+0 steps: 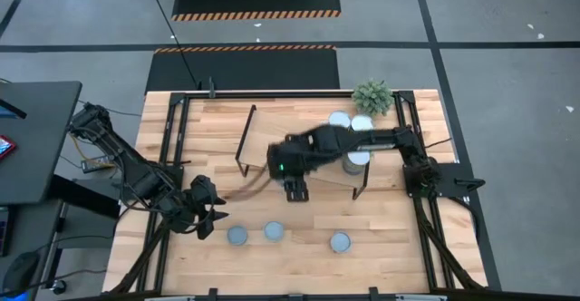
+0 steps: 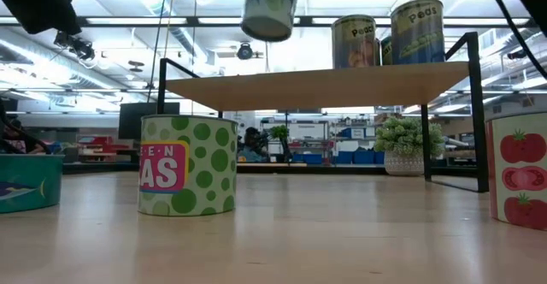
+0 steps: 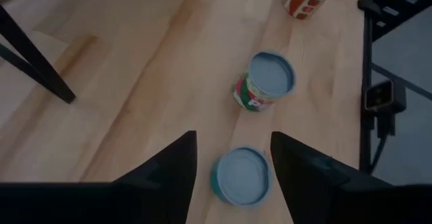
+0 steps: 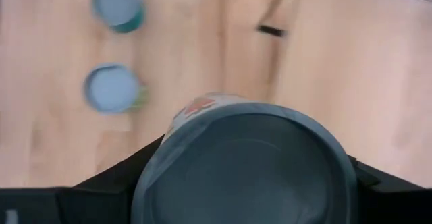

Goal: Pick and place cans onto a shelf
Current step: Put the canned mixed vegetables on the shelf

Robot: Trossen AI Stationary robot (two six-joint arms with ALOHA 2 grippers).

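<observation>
Three cans [image 1: 274, 232] line the bench's [image 1: 399, 247] front edge, three stand on the shelf [image 1: 272, 124], the right fingers [image 1: 296, 190] clasp one can [image 4: 246, 163], and the left fingers [image 1: 217, 217] gape empty.

The high camera looked straight down on the whole table [image 1: 299, 256] and both arms. The low camera sat at tabletop level, facing across under the shelf [image 2: 325, 85] into the room. The left wrist camera looked down past its fingers [image 3: 172, 177], a teal can [image 3: 241, 175] between them. The right wrist camera sat close against a held can [image 4: 246, 166]. All views shared the shelf.
</observation>
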